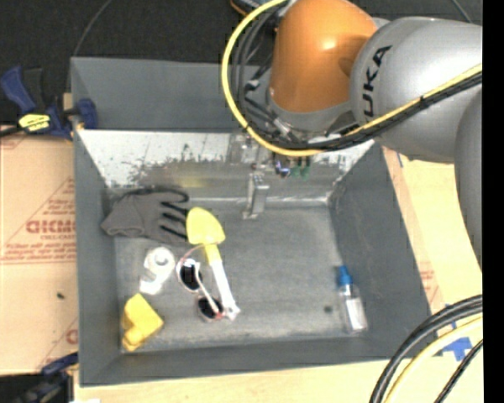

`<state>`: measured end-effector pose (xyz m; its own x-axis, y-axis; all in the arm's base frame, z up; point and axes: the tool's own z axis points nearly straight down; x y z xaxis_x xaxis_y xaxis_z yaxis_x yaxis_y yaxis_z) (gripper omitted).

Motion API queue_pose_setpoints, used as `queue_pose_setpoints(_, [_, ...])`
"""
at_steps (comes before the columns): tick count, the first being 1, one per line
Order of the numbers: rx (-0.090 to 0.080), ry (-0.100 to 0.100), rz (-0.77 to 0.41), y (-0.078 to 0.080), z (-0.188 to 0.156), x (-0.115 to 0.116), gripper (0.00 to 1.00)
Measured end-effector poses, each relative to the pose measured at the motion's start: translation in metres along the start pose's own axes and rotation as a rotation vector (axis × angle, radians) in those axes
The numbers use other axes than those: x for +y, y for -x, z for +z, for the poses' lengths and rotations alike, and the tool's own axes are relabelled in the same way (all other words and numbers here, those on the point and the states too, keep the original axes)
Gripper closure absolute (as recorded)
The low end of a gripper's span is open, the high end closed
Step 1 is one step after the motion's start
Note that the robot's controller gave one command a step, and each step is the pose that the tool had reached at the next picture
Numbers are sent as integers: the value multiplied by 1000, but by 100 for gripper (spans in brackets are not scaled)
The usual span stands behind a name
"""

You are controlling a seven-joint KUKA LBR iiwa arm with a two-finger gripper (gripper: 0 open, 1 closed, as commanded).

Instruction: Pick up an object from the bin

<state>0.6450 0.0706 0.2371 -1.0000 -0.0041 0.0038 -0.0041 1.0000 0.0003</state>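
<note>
We see the claw [254, 201] over bare bin [365, 225] floor; we cannot tell its opening. Yellow spatula [206, 226] just left of it, grey glove [141, 212] beyond.

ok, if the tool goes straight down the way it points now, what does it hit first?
Likely bare bin floor by the back wall. The tool points down at an open grey patch; the yellow scoop and grey glove lie off toward the view's left. Depth is unclear.
</note>
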Motion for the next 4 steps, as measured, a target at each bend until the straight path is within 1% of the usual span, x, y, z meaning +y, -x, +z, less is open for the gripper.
queue_pose_setpoints(1, [-9, 1, 2, 1, -6, 0, 0])
queue_pose_setpoints(2, [-8, 3, 88, -10, 158, 29, 0])
queue_pose_setpoints(3, [-14, 4, 267, 8, 75, 38, 0])
queue_pose_setpoints(4, [-6, 2, 90, -11, 166, 29, 0])
